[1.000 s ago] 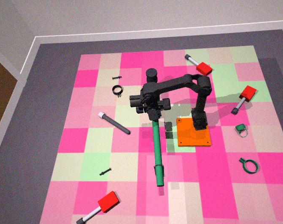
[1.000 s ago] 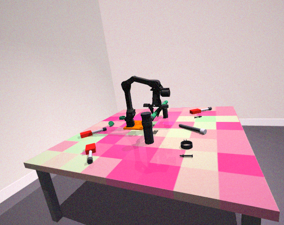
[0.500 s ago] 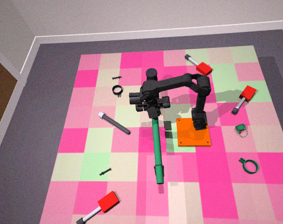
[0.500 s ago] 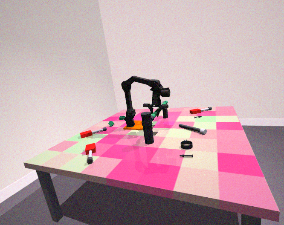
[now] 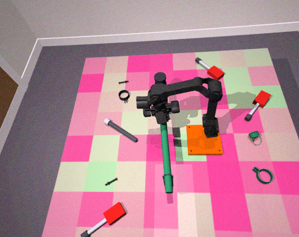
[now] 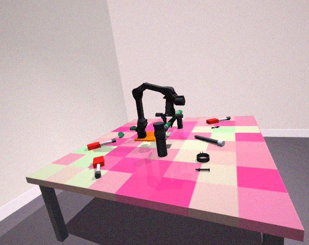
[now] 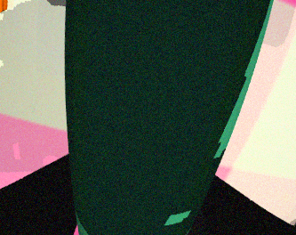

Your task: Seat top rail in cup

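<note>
The green top rail (image 5: 165, 150) (image 6: 167, 125) (image 7: 147, 111) runs nearly level from the loop cap (image 5: 163, 178) on the small post (image 6: 179, 124) toward the big black post (image 6: 161, 143). Its far end sticks out beyond the loop. My gripper (image 5: 161, 115) is shut on the rail, near its big-post end; the rail fills the middle of the wrist view. The big post stands upright with its round cap (image 5: 160, 76) (image 6: 159, 123). The brace band (image 6: 160, 133) sits high, just below the cap. The arm and post hide the end cup and the cut end; seating cannot be told.
The arm stands on an orange plate (image 5: 204, 147) right of the rail. A dark tube (image 5: 122, 131) (image 6: 209, 140), a black ring (image 5: 119, 95) and small bolts lie left. A green ring (image 5: 257, 177) and green cup piece (image 5: 253, 134) lie right. Several red-headed mallets lie around.
</note>
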You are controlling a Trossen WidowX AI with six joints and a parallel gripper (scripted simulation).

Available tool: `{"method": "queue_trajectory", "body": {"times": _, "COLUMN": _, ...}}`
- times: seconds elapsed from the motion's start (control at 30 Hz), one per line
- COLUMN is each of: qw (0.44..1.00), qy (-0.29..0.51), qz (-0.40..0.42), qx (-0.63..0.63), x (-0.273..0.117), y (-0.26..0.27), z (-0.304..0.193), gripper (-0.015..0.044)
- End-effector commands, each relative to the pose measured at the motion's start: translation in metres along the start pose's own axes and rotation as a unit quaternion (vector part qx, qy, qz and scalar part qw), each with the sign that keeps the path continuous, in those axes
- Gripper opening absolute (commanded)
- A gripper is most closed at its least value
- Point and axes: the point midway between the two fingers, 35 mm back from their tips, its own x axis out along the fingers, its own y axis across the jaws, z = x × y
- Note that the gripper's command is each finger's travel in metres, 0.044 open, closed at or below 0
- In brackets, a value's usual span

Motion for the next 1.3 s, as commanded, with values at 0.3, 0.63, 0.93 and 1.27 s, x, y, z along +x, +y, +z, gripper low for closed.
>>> {"method": "queue_trajectory", "body": {"times": 0.3, "qw": 1.0, "qy": 0.0, "qz": 0.0, "qx": 0.0, "x": 0.0, "y": 0.0, "z": 0.0, "gripper": 0.021}}
{"method": "queue_trajectory", "body": {"times": 0.63, "qw": 1.0, "qy": -0.001, "qz": 0.0, "qx": 0.0, "x": -0.028, "y": 0.001, "z": 0.018, "gripper": 0.044}}
{"method": "queue_trajectory", "body": {"times": 0.93, "qw": 1.0, "qy": -0.002, "qz": 0.0, "qx": 0.0, "x": -0.048, "y": 0.004, "z": 0.03, "gripper": 0.044}}
{"method": "queue_trajectory", "body": {"times": 1.27, "qw": 0.999, "qy": -0.002, "qz": -0.047, "qx": -0.015, "x": -0.082, "y": 0.006, "z": 0.029, "gripper": 0.044}}
